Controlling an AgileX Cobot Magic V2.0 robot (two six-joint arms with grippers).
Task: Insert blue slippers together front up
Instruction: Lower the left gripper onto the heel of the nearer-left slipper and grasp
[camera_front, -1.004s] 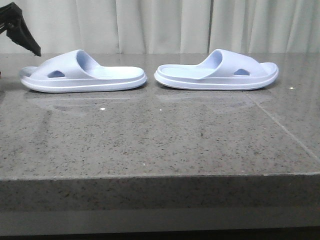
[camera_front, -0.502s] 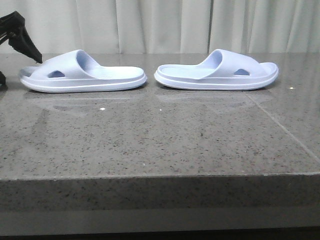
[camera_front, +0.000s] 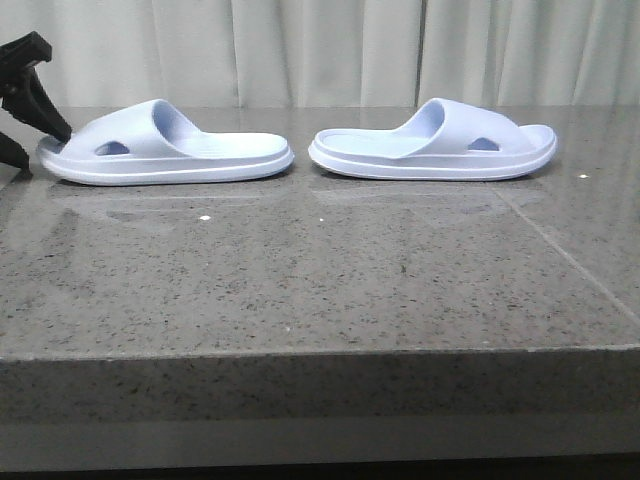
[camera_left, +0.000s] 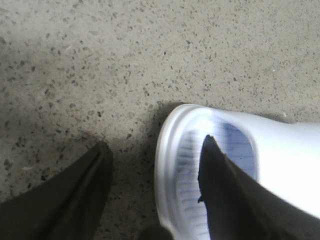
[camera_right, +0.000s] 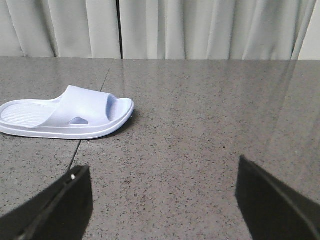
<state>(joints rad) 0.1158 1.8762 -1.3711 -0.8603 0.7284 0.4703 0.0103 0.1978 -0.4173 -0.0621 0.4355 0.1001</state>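
Grey speckled surface (camera_front: 300, 270). Left gripper (camera_left: 155, 150) partly open, straddling toe rim of left slipper (camera_front: 165, 145); right gripper (camera_right: 162, 195) released, holding nothing.

Two pale-blue foam slippers lay sole-down on the table, heel to heel, close but apart. The left slipper (camera_front: 165, 147) pointed its open toe toward 9 o'clock; the right slipper (camera_front: 433, 143) pointed toward 3 o'clock.
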